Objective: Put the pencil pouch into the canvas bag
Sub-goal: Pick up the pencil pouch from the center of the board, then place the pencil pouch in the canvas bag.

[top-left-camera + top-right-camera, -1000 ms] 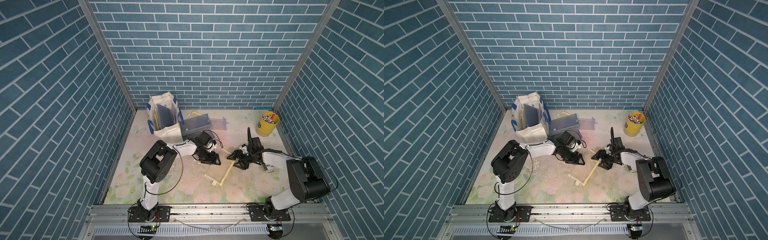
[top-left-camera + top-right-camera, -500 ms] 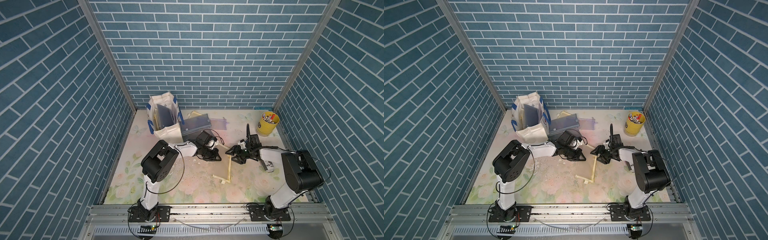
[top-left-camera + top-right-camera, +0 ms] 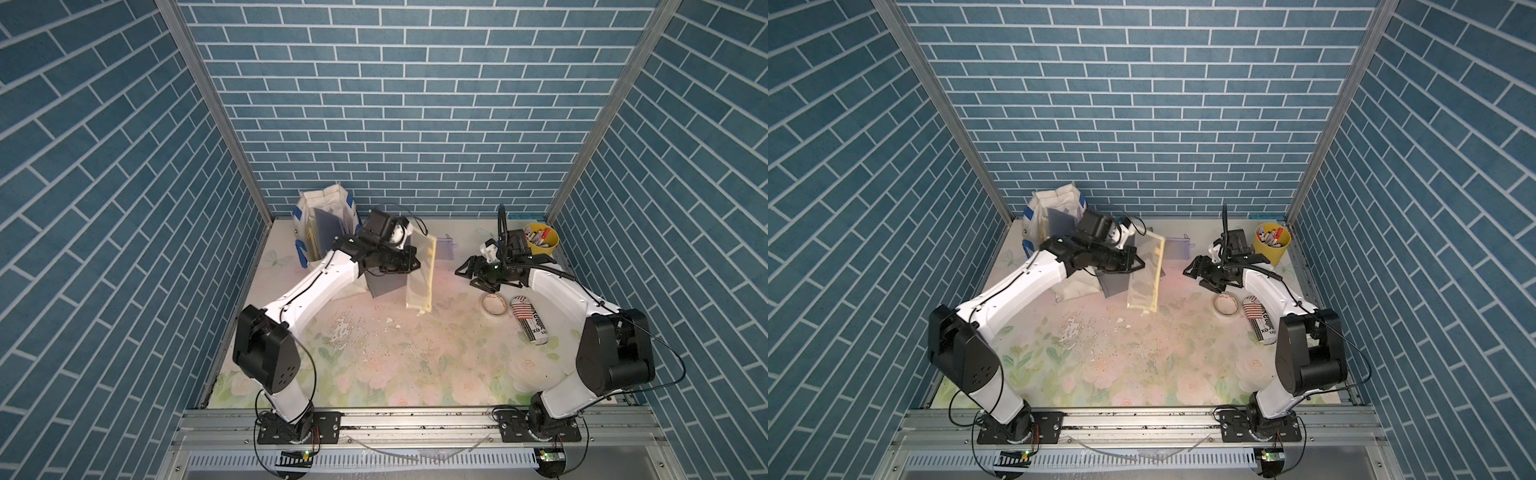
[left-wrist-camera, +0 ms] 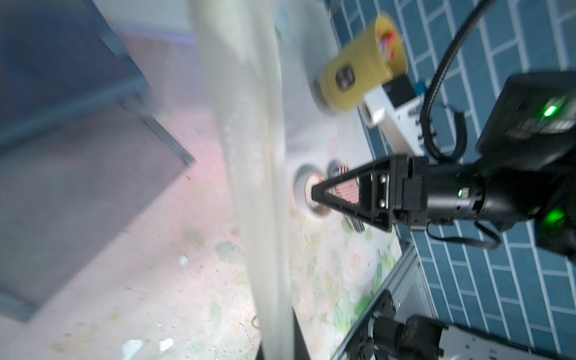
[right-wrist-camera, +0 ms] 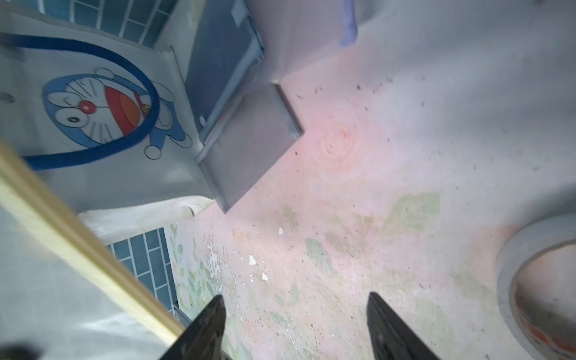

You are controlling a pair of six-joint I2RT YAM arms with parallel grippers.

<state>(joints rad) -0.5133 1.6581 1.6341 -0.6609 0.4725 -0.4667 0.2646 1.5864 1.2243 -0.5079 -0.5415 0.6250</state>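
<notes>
Now your left gripper [image 3: 409,261] pinches the pencil pouch [image 3: 420,274], seemingly limp and light, by one long edge, dangling near the canvas bag [image 3: 322,201]; hold near its stiffer yellow trim. Your right gripper [image 3: 465,277] gapes empty.

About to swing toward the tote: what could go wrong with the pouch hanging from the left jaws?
The pencil pouch hangs long from one edge in the shut left gripper; it may slip or swing. Its lower end could snag the grey folder beside the canvas bag, whose mouth already holds a blue folder.
</notes>
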